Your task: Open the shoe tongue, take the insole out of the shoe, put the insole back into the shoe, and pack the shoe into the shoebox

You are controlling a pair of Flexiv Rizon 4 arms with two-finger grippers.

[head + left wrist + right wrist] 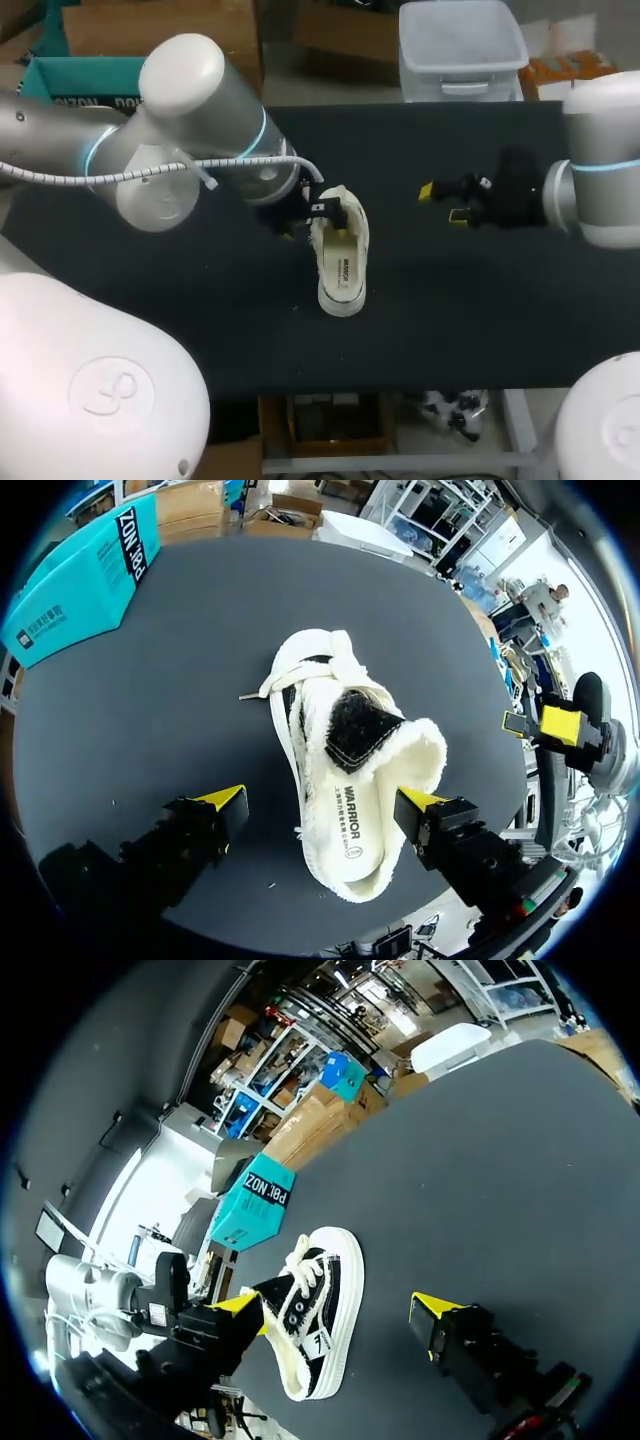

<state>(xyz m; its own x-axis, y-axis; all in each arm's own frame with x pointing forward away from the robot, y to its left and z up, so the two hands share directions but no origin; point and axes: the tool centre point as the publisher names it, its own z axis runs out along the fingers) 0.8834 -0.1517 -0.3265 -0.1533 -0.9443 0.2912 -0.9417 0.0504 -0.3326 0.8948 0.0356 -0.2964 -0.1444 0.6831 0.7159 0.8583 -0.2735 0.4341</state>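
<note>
Shoe [340, 262], frame centre, long axis running top to bottom, opening upward. Left gripper [322, 802], nearest: fingers spread wide, over the tongue end of the shoe's opening, contact not discernible. Tongue [360, 725] just ahead of it, so the left arm is likely better placed. Right gripper [442, 203], right of centre: fingers parted, empty, well apart.

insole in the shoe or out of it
In. The insole lies flat inside the shoe, showing through its opening in the left wrist and head views.
</note>
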